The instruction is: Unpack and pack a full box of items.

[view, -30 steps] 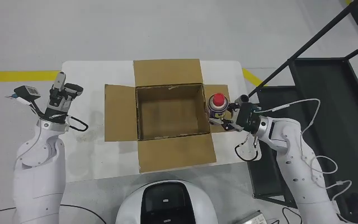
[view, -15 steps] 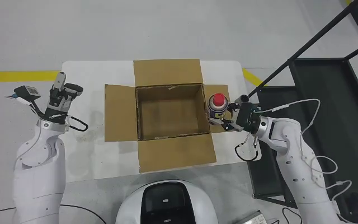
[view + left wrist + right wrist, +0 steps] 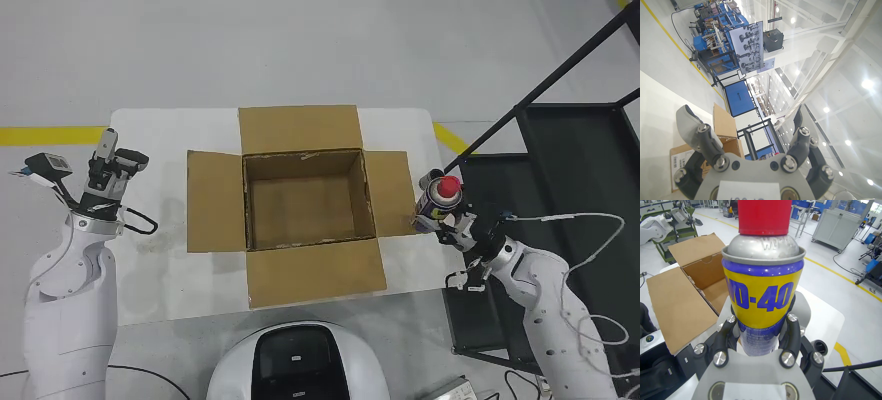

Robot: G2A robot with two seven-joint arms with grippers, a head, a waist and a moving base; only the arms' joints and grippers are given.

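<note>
1. The right claw [image 3: 447, 220] is closed tight around the lower body of a blue-and-yellow metal spray can with a red plastic cap [image 3: 440, 194]; in the right wrist view its dark fingers [image 3: 791, 330] press on both sides of the can [image 3: 762, 285], which stands upright out of the claw [image 3: 762, 317], cap uppermost.
2. The can is nowhere but in that claw; whether its base touches anything underneath cannot be told.
3. Beneath the right claw lies the right-hand edge of the white rectangular table [image 3: 160, 150]; its rounded corner [image 3: 836, 317] shows just beyond the claw.
4. On the right claw's left side, just beside the can, is the nearest flap of the open brown cardboard box [image 3: 300, 128]; all four flaps are spread flat, and the bare cardboard floor shows inside the box [image 3: 677, 298].
5. On the right claw's other side, away from the box, stands a black metal rack [image 3: 560, 150].
6. The left claw [image 3: 118, 158] is spread wide with nothing between its fingers [image 3: 687, 117]; it is tilted upward toward the ceiling, its claw [image 3: 742, 115] holding only air.
7. The left claw sits at the table's left edge; the box [image 3: 723, 121] is well apart on its right side, and the can is farther off again, past the box.
</note>
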